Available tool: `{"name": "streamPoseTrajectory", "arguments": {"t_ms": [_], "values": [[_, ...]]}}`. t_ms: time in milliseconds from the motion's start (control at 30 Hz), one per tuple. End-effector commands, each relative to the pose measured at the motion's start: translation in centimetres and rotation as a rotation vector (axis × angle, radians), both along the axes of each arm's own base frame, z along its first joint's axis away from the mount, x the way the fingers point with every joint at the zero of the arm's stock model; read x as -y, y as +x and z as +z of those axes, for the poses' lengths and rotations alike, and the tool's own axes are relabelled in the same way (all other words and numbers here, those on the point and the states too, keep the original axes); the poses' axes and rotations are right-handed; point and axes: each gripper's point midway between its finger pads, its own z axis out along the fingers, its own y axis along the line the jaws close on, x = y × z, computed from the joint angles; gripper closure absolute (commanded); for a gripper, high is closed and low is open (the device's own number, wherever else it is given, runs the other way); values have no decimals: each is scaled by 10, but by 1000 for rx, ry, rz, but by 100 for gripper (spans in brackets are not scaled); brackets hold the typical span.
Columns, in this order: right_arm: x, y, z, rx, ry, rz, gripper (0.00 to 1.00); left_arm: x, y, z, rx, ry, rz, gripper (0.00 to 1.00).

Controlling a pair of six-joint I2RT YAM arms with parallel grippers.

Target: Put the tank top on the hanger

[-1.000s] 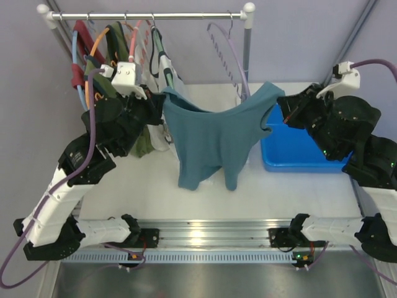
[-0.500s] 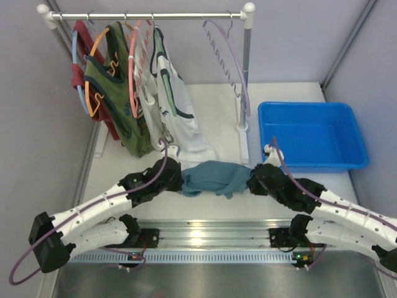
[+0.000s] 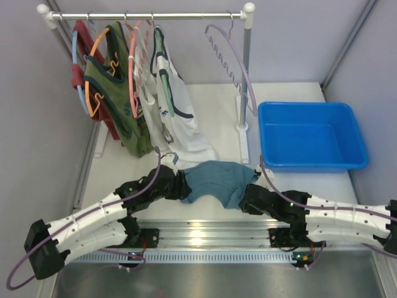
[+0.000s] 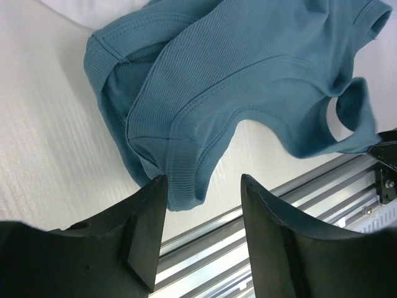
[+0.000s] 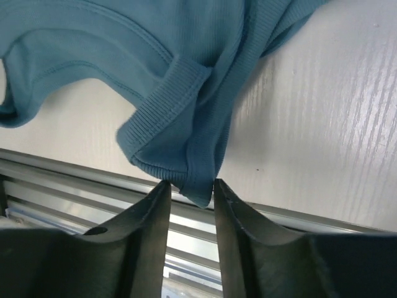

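Note:
The teal tank top [image 3: 218,180] lies crumpled on the white table near the front edge, between my two grippers. My left gripper [image 3: 180,186] sits at its left end. In the left wrist view the left gripper [image 4: 201,186] is open, and a ribbed strap of the tank top [image 4: 248,81] ends just by the left fingertip. My right gripper [image 3: 246,200] is at the top's right end. In the right wrist view the right gripper [image 5: 192,186] is open a little, with the tip of a folded hem of the tank top [image 5: 180,143] between the fingertips. The lavender hanger [image 3: 236,53] hangs bare on the rail, right of the other clothes.
A clothes rack [image 3: 149,15] spans the back, with an olive patterned top [image 3: 118,105] and a white top [image 3: 177,118] on pink and orange hangers. Its right post [image 3: 246,74] stands mid-table. A blue bin [image 3: 310,104] sits at the right. An aluminium rail [image 3: 205,239] runs along the front edge.
A second ago both grippers held the tank top stretched in the air. They brought it down to the table, and now both have opened and it lies there.

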Motion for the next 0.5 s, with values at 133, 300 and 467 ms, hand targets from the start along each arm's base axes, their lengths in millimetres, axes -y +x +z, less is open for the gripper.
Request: {"name": "streamPoseTrajectory", "arguments": {"t_ms": [133, 300, 467], "values": [[-4, 15, 56, 97, 76, -57, 51, 5, 2, 50, 83, -42, -53, 44], [10, 16, 71, 121, 58, -72, 50, 12, 0, 88, 140, -116, -96, 44], [20, 20, 97, 178, 90, -73, 46, 21, 2, 120, 185, -172, -118, 44]]}}
